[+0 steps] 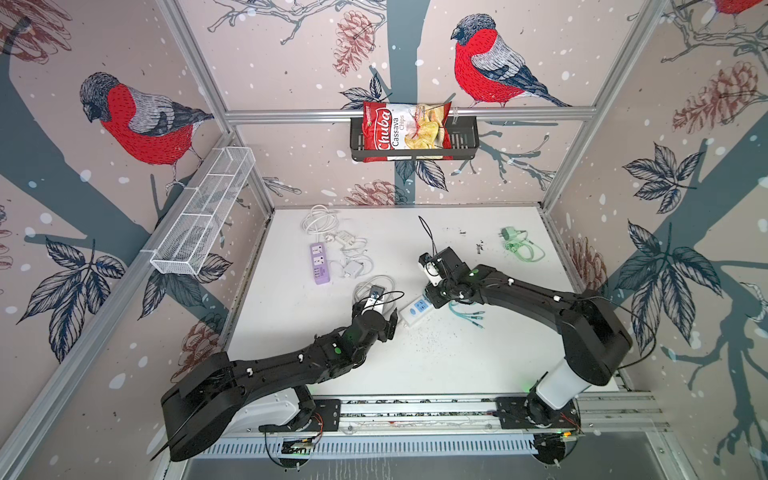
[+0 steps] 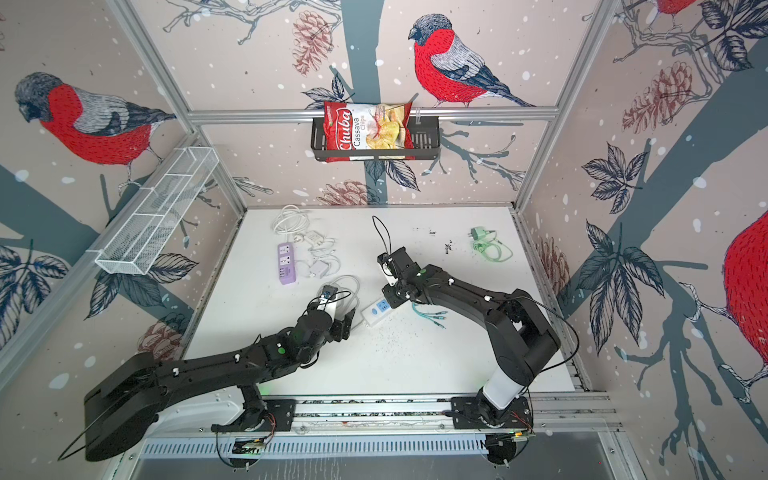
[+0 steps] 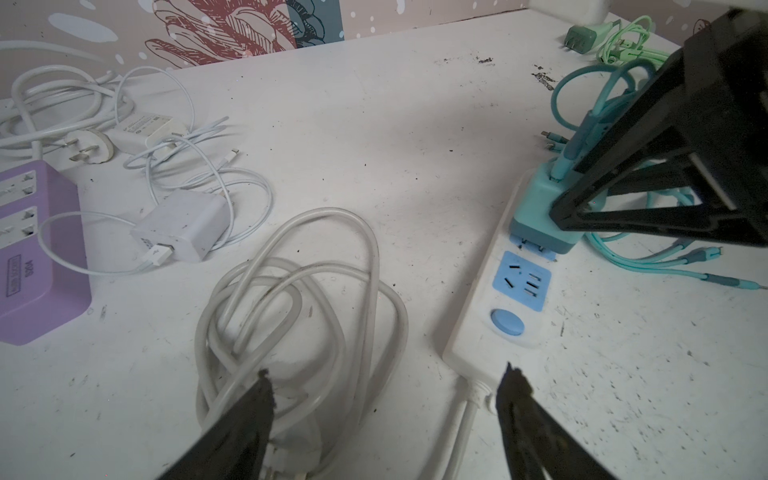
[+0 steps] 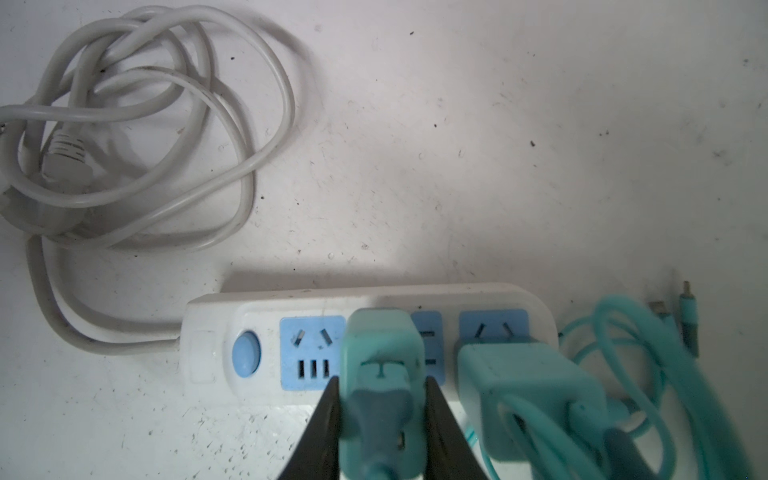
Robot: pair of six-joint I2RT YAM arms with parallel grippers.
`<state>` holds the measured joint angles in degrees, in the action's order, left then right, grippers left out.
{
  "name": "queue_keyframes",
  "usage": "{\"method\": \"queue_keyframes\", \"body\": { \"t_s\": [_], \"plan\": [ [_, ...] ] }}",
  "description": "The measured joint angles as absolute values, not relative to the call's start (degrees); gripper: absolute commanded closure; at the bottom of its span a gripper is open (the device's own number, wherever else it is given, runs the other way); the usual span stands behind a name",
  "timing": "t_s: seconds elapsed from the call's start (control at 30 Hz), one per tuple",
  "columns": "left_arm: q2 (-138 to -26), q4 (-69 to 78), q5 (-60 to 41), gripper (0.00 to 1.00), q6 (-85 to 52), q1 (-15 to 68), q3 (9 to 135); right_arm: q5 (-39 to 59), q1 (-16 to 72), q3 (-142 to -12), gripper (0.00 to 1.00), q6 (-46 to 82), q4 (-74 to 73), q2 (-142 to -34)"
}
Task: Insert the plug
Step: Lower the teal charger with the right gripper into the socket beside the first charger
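Note:
A white power strip [image 1: 415,309] [image 3: 478,332] with blue sockets lies mid-table. My right gripper [image 4: 380,386] [image 1: 436,297] is shut on a teal plug [image 4: 378,345] with a USB cable in its back, and holds it over the strip's middle socket. In the left wrist view the teal plug [image 3: 536,208] stands on the strip with its metal prongs showing above the blue socket face. A second teal adapter [image 4: 528,386] sits at the end socket beside it. My left gripper [image 3: 388,374] [image 1: 392,324] is open and empty at the strip's cord end.
The strip's coiled white cord [image 3: 299,299] lies by my left gripper. A purple power strip [image 1: 319,264] and white chargers [image 1: 353,268] lie at the back left, a green charger [image 1: 515,241] at the back right. Teal cables [image 1: 463,313] trail beside the strip.

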<state>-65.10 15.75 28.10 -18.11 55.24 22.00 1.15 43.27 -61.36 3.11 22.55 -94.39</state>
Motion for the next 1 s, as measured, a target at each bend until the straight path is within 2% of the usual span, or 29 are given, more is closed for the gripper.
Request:
{"method": "queue_keyframes", "body": {
  "t_s": [0.53,0.8,1.0],
  "plan": [
    [-65.2,16.1,28.2,0.18,-18.0,55.2,22.0,2.3,43.4,-62.1,0.91,3.0,23.1,-96.8],
    [-64.1,16.1,28.4,0.17,-18.0,55.2,22.2,-1.7,45.9,-63.0,0.9,6.0,22.6,-97.8],
    [-63.8,16.1,28.6,0.17,-17.8,55.2,22.2,-4.3,47.5,-62.7,0.79,9.2,22.6,-97.5]
  ]
}}
